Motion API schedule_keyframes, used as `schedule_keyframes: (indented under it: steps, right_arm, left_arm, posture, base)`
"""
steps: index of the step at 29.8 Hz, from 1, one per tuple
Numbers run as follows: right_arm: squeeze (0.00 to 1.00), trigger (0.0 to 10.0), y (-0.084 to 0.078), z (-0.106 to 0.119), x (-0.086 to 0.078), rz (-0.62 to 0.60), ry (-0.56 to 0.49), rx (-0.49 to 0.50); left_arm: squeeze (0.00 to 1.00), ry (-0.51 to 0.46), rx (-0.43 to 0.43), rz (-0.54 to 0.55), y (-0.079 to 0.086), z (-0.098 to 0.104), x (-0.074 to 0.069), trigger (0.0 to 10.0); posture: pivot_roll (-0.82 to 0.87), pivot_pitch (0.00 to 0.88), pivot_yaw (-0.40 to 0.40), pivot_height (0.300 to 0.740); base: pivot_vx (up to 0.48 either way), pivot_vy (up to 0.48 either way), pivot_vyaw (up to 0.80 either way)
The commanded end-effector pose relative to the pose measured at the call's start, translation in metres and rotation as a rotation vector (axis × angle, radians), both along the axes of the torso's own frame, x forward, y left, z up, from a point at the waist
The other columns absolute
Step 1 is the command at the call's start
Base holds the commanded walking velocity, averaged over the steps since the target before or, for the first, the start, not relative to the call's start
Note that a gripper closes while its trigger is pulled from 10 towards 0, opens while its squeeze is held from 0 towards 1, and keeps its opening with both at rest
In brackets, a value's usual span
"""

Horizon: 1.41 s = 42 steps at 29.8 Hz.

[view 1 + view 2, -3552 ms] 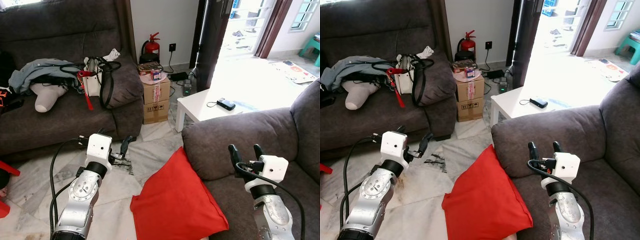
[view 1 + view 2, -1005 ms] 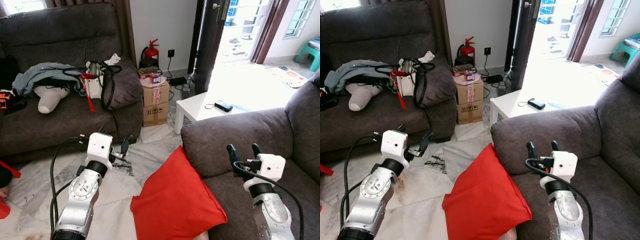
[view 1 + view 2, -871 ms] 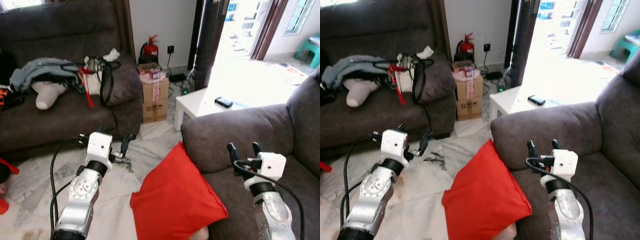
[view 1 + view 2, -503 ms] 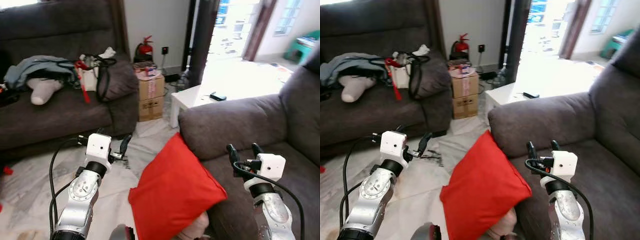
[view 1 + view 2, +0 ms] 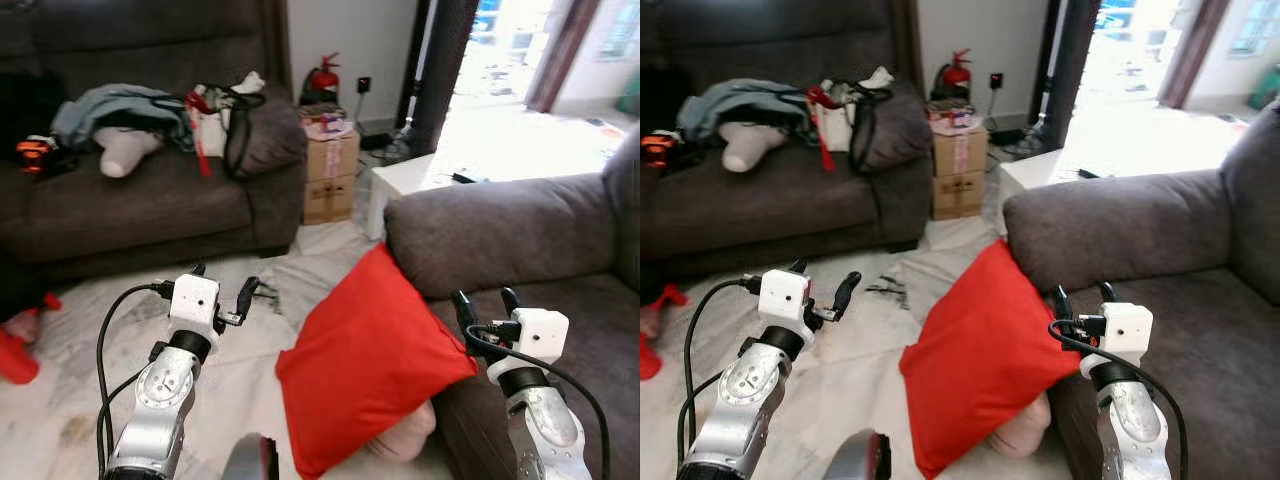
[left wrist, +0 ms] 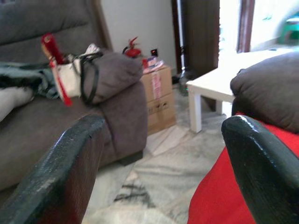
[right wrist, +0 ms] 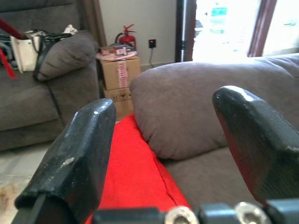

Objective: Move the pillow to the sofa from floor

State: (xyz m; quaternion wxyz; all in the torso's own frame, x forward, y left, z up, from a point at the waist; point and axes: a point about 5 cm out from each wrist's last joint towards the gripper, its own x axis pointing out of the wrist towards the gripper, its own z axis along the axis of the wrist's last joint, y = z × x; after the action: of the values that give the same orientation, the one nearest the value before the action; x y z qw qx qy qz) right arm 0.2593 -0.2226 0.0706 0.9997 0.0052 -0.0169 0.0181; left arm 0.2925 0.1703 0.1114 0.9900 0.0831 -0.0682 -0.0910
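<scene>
The red pillow (image 5: 370, 360) stands tilted on the marble floor, its upper corner leaning on the front of the grey sofa (image 5: 500, 230) at my right. My left gripper (image 5: 222, 282) hovers open over the floor to the pillow's left, holding nothing. In the left wrist view the pillow (image 6: 219, 196) sits just past one finger. My right gripper (image 5: 486, 305) is open above the sofa seat, close to the pillow's right corner. The right wrist view looks between its fingers (image 7: 70, 163) at the pillow (image 7: 131, 168) and the sofa arm (image 7: 201, 107).
A pale pink rounded thing (image 5: 400, 440) pokes out under the pillow's lower edge. A second dark sofa (image 5: 150, 200) with clothes and a bag lines the far left. Cardboard boxes (image 5: 330, 175), a fire extinguisher (image 5: 325, 78) and a white low table (image 5: 420, 175) stand behind.
The whole view has swung and dropped, so the camera moved. Both arms keep their pose with open fingers. The pillow now sits closer and the pink thing under it shows more.
</scene>
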Motion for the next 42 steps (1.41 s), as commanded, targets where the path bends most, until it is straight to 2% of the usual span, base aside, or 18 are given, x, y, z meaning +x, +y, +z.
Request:
schedule_keyframes:
  steps: [1,6,12,42]
  right_arm:
    - [0.0,10.0,0.0014,0.0061,0.003,0.006,-0.024,-0.002]
    - [0.0,10.0,0.0013,0.0036,0.0008,0.004,-0.007,0.0]
    - [0.0,10.0,0.0047,0.005,0.0022,0.014,-0.019,0.002]
    - [0.0,10.0,0.0024,0.008,0.004,0.013,-0.035,-0.002]
  left_arm:
    - [0.0,-0.011,0.009,0.004,0.0019,0.003,0.0003,10.0]
    - [0.0,0.0,0.01,0.005,0.0027,-0.0002,-0.0029,10.0]
    - [0.0,-0.006,0.01,0.006,0.0044,0.0024,-0.0001,10.0]
    - [0.0,0.006,-0.01,0.06,0.0112,-0.0001,-0.0007,10.0]
  posture:
    - [-0.05,0.0,0.002,0.639]
    - [-0.05,0.0,0.007,0.63]
    - [-0.05,0.0,0.012,0.575]
    - [-0.05,0.0,0.001,0.575]
  base:
    - [0.0,0.0,0.0]
    - [0.0,0.0,0.0]
    - [0.0,0.0,0.0]
    - [0.0,0.0,0.0]
